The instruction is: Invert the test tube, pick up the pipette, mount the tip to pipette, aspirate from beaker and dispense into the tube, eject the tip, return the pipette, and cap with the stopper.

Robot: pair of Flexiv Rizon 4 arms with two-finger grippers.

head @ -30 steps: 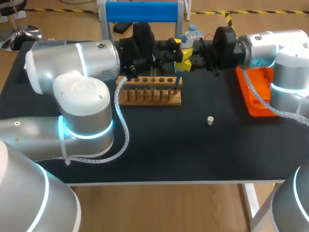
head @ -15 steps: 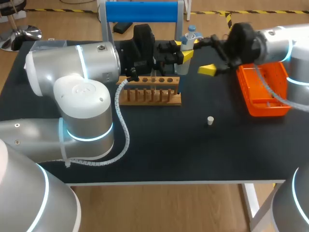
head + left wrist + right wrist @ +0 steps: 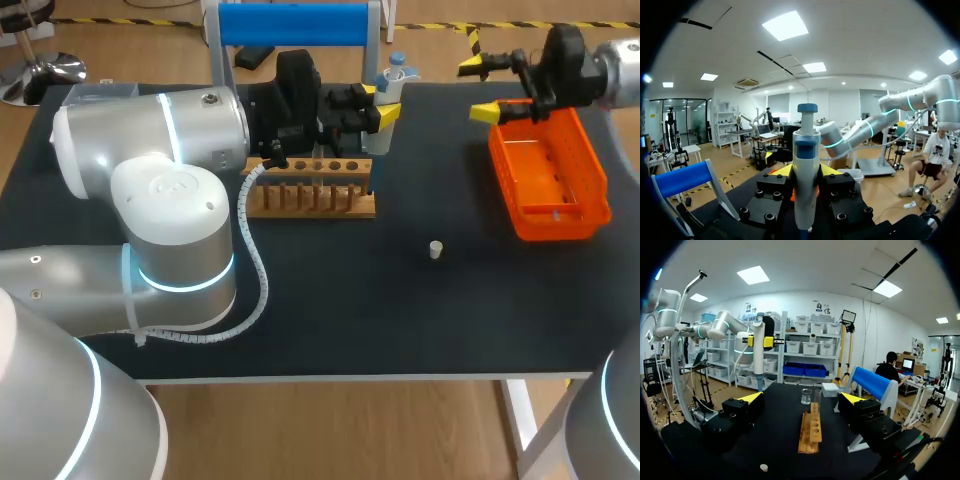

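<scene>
My left gripper [image 3: 372, 108] is shut on a white pipette with a blue cap [image 3: 394, 74], held upright above the right end of the wooden tube rack [image 3: 311, 189]. In the left wrist view the pipette [image 3: 806, 165] stands between the yellow fingertips [image 3: 782, 171]. My right gripper [image 3: 482, 89] is open and holds nothing, over the far end of the orange basket [image 3: 560, 215]. From the right wrist view, its wide-open fingers [image 3: 751, 398] frame the rack [image 3: 810, 428] and a glass beaker [image 3: 806, 397] ahead. The pipette [image 3: 758, 360] hangs off to one side. A small white stopper [image 3: 436, 249] lies on the black table.
A stand with a blue roll [image 3: 293, 24] rises at the table's far edge behind the rack. My left arm's bulky elbow [image 3: 175, 230] covers the table's left part. The stopper [image 3: 763, 468] lies low ahead of the right gripper.
My right gripper has let go near the pipette, opened wide and pulled away to the right, ending over the orange basket. The left gripper has kept still with the pipette.
</scene>
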